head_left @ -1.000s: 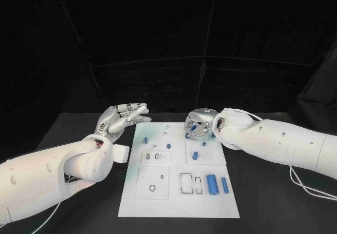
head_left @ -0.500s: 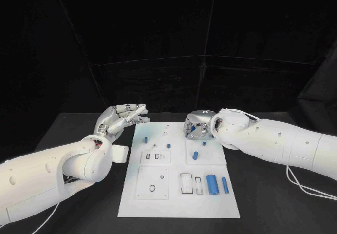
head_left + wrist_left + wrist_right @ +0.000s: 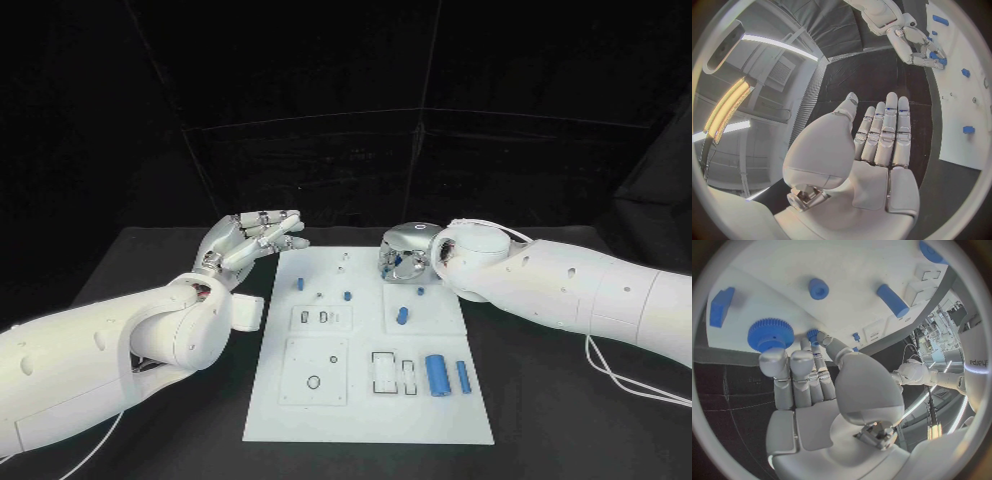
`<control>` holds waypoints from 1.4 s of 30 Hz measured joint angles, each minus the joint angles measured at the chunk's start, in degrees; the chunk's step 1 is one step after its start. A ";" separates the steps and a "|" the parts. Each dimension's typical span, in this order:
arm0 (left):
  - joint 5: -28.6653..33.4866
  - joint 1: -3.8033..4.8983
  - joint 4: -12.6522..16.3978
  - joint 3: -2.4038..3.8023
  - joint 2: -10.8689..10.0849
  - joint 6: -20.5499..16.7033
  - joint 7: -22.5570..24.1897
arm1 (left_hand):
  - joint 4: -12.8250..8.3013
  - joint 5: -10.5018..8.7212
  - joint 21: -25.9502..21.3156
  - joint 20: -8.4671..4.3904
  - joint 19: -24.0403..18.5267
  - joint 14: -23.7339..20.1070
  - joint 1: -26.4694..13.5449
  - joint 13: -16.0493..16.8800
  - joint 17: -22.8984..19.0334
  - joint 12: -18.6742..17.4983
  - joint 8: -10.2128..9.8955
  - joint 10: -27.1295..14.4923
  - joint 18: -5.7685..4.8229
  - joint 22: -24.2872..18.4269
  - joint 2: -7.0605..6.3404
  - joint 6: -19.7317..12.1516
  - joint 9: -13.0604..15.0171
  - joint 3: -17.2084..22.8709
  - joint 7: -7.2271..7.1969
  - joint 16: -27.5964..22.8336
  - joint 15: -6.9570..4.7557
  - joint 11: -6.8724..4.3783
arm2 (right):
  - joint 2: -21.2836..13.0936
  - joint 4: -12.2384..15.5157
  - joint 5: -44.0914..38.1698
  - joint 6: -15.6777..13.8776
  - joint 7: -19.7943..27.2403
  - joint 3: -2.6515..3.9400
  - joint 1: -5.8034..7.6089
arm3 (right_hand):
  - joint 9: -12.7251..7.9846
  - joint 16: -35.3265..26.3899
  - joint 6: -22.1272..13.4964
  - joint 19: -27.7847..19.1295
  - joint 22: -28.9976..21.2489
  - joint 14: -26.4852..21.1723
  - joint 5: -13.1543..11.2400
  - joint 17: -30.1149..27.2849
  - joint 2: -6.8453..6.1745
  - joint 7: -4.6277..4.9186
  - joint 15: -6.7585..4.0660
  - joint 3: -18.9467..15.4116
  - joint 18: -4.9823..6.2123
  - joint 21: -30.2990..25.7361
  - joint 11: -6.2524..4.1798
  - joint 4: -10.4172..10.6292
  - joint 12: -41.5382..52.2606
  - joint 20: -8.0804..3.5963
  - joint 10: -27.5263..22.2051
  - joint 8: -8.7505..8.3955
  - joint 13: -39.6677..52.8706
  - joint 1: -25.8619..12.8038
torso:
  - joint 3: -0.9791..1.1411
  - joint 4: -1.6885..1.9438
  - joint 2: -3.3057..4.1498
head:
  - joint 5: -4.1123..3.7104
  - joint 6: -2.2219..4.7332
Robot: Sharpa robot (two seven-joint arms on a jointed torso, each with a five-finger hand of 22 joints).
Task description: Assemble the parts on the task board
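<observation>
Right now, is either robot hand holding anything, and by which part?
The left robot hand holds nothing, its fingers straight and bare. The right robot hand has fingertips at a blue gear on the task board; whether it grips it cannot be told.

Black table [image 3: 577, 420], dark curtained backdrop [image 3: 346, 120]
</observation>
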 measured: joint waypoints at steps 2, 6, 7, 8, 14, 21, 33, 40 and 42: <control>0.00 0.00 -0.01 0.00 -0.01 0.05 -0.03 | 0.00 0.00 0.00 0.00 0.00 0.00 0.00 0.00 0.02 0.00 0.00 0.00 0.00 0.00 0.00 0.00 0.00 0.00 0.00 0.00 0.00 0.00 | 0.03 0.00 -0.25 0.00 0.00 0.00 0.00 | 0.00 0.37 0.10 0.21 0.38 0.00 0.00 0.32 0.08 0.10 0.00 0.53 0.01 0.23 0.12 -0.09 -0.01 -0.21 0.15 0.00 0.00 0.08 | -0.01 -0.01 0.00 | 0.01 -0.03; 0.00 0.00 -0.02 0.00 -0.01 0.16 -0.08 | 0.00 0.00 0.00 0.00 0.00 0.21 0.00 0.00 0.05 -0.28 0.00 0.00 0.00 -0.06 0.00 0.00 0.00 0.00 0.00 -0.08 0.21 0.00 | 0.07 0.00 -0.61 -0.09 0.01 0.01 0.01 | -0.03 0.83 0.60 0.21 0.76 -0.21 -0.10 0.45 0.15 -0.22 -0.22 1.29 0.00 0.67 -0.20 -0.06 -0.04 -0.21 0.61 -0.02 -0.02 0.15 | -0.01 -0.01 0.01 | 0.01 -0.12; 0.00 0.00 -0.03 0.00 -0.01 0.20 -0.10 | 0.00 0.00 0.00 0.00 0.00 0.21 0.00 0.00 0.08 -0.39 0.00 0.00 0.00 -0.06 0.00 0.00 0.00 0.00 0.00 -0.26 0.21 0.00 | 0.07 0.04 -0.73 -0.21 0.01 0.01 0.01 | -0.03 0.83 0.60 0.21 0.85 -0.21 -0.16 0.49 0.15 -0.22 -0.21 1.30 0.01 0.67 -0.20 -0.06 -0.04 -0.21 0.62 -0.02 -0.02 0.15 | -0.02 -0.01 0.03 | -0.02 -0.12; 0.00 0.00 -0.03 0.00 -0.01 0.22 -0.11 | 0.00 0.00 0.00 0.00 0.00 0.21 0.00 0.00 0.08 -0.40 0.00 0.00 0.00 -0.06 0.00 0.00 0.00 0.00 0.00 -0.26 0.21 0.00 | 0.07 0.09 -0.81 -0.33 0.01 0.01 0.01 | -0.03 0.92 0.79 0.21 0.97 -0.21 -0.18 0.62 0.14 -0.03 -0.21 1.62 0.01 0.76 -0.01 -0.05 -0.04 -0.21 0.81 -0.02 -0.02 0.17 | -0.02 -0.01 0.03 | -0.04 -0.12; -0.01 0.00 -0.02 0.00 -0.06 0.41 -0.18 | 0.00 0.00 0.00 0.00 0.00 0.21 0.00 0.00 0.08 -0.40 -0.22 0.00 0.00 -0.11 0.00 0.00 0.00 0.00 0.00 -0.26 0.21 0.00 | -0.89 2.04 -1.23 -2.42 -0.24 -0.09 -0.14 | 0.10 2.37 1.44 0.52 2.67 0.00 -0.12 2.01 -0.01 -0.20 -0.43 2.89 0.02 2.03 0.11 0.12 -0.24 -0.52 1.35 -0.06 0.11 0.62 | -0.02 -0.07 0.10 | -0.05 0.12; -0.02 0.00 -0.08 0.00 -0.15 0.73 -0.19 | -0.16 0.00 -0.27 0.00 0.00 0.21 -0.16 0.00 0.16 -0.67 -0.45 -0.22 -0.01 -0.23 -0.16 0.00 -0.06 -0.16 0.00 -0.50 0.21 0.22 | -1.62 4.26 -1.31 -8.27 -1.12 0.00 -0.14 | 0.11 2.66 1.65 0.72 3.08 0.00 -0.12 2.26 -0.07 -0.41 -0.42 3.14 0.02 2.43 0.20 0.00 -0.26 -0.31 1.44 -0.06 0.20 0.68 | -0.07 -0.11 0.13 | 0.14 0.44; -0.03 0.00 -0.62 0.00 0.56 1.10 -0.30 | -0.32 0.00 -0.27 0.00 0.00 0.21 -0.23 0.01 0.21 -0.66 -0.45 -0.22 -0.01 -0.29 -0.23 0.00 -0.06 -0.32 0.00 -0.49 0.21 0.22 | 3.99 -1.63 -0.47 -13.44 -2.02 0.06 -0.11 | 0.10 3.14 1.66 0.71 3.35 0.00 -0.12 2.62 -0.23 -0.41 -0.42 3.53 0.03 2.56 0.20 0.38 -0.40 -0.31 1.44 -0.06 0.18 0.84 | -0.09 0.28 0.29 | 0.63 0.55; -0.03 0.00 -0.69 0.00 0.72 1.22 -0.37 | -0.32 0.00 -0.27 0.00 0.00 0.20 -0.23 0.01 0.21 -0.66 -0.45 -0.22 -0.01 -0.29 -0.23 0.00 -0.05 -0.32 0.00 -0.49 0.21 0.22 | 6.17 -3.95 0.20 -14.28 -1.90 0.07 -0.11 | 0.09 3.46 1.65 0.71 3.49 0.00 -0.14 2.75 -0.24 -0.41 -0.42 3.71 0.03 2.67 0.20 0.56 -0.48 -0.31 1.44 -0.06 0.16 0.83 | -0.13 0.40 0.46 | 0.80 0.55; -0.04 0.00 -0.68 0.00 0.71 1.23 -0.39 | -0.32 0.00 -0.27 0.00 0.00 0.20 -0.23 0.01 0.21 -0.66 -0.45 -0.22 -0.01 -0.29 -0.23 0.00 -0.05 -0.32 0.00 -0.70 0.21 0.22 | 6.72 -4.47 0.37 -14.37 -1.86 0.07 -0.11 | 0.09 3.49 1.65 0.71 3.49 0.00 -0.16 2.75 -0.24 -0.41 -0.42 3.71 0.03 2.67 0.20 0.57 -0.49 -0.31 1.44 -0.06 0.15 0.83 | -0.13 0.42 0.53 | 0.81 0.57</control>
